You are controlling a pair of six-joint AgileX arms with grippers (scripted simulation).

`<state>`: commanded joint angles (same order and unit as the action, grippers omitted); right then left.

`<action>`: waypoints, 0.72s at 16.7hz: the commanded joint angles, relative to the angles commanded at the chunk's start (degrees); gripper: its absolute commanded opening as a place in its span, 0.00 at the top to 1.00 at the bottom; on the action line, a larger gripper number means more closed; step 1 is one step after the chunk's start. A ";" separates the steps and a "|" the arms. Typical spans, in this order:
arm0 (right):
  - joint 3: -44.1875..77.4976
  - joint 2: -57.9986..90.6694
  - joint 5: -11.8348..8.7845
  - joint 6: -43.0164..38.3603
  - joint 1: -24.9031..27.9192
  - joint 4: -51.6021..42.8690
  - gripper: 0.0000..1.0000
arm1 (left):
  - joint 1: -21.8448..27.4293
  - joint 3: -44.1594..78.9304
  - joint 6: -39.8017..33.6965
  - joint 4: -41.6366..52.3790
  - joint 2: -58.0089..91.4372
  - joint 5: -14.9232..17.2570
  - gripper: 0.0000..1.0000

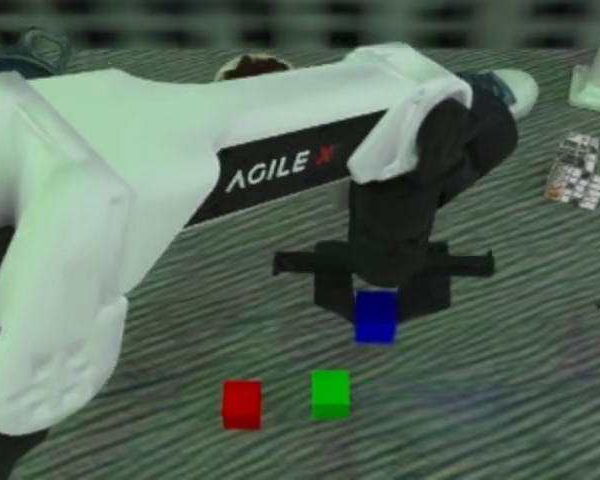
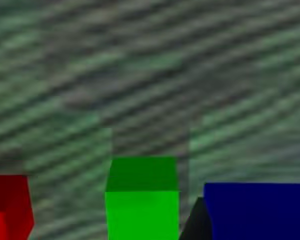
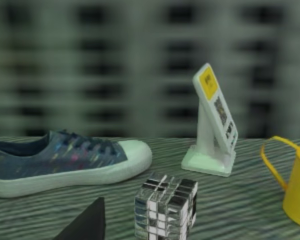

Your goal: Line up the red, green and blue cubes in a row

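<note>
Our left pincer [image 1: 376,300] hangs mid-tabletop, clamped on the blue cube [image 1: 375,316], held just behind and right of the green cube [image 1: 330,393]. Red cube [image 1: 242,404] sits just left of green, a gap between. Our left arm hides much of the tabletop [image 1: 520,380] behind. Off right: silvery puzzle cube [image 3: 166,206], blue sneaker [image 3: 65,161], white stand [image 3: 212,125], yellow watering can [image 3: 295,182]. Right pincer: a dark tip shows in its wrist view; cannot tell its state
</note>
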<state>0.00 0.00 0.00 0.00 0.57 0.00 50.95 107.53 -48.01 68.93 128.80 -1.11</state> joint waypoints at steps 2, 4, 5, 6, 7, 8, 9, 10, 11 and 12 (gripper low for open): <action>0.00 0.00 0.00 0.00 0.00 0.00 0.00 | 4.00 2.69 -5.70 0.97 0.94 -0.36 1.00; 0.00 0.00 0.00 0.00 0.00 0.00 0.00 | 6.48 4.46 -8.87 1.54 1.51 -0.64 1.00; 0.00 0.00 0.00 0.00 0.00 0.00 0.00 | 7.04 4.88 -9.56 1.66 1.63 -0.72 1.00; 0.00 0.00 0.00 0.00 0.00 0.00 0.00 | 7.14 4.95 -9.68 1.68 1.66 -0.73 1.00; 0.00 0.00 0.00 0.00 0.00 0.00 0.00 | 7.14 4.95 -9.68 1.68 1.66 -0.73 1.00; 0.00 0.00 0.00 0.00 0.00 0.00 0.00 | 7.14 4.95 -9.68 1.68 1.66 -0.73 1.00; 0.00 0.00 0.00 0.00 0.00 0.00 0.00 | 6.93 4.79 -9.54 1.57 1.40 -0.65 1.00; 0.00 0.00 0.00 0.00 0.00 0.00 0.00 | 6.94 4.67 -9.52 1.38 1.43 -0.64 1.00; 0.00 0.00 0.00 0.00 0.00 0.00 0.00 | 6.97 4.17 -9.49 0.64 1.56 -0.62 1.00; 0.00 0.00 0.00 0.00 0.00 0.00 0.00 | 7.02 3.30 -9.45 -0.56 1.82 -0.57 1.00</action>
<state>0.00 0.00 0.00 0.00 0.57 0.00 57.96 110.83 -57.46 68.38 130.63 -1.68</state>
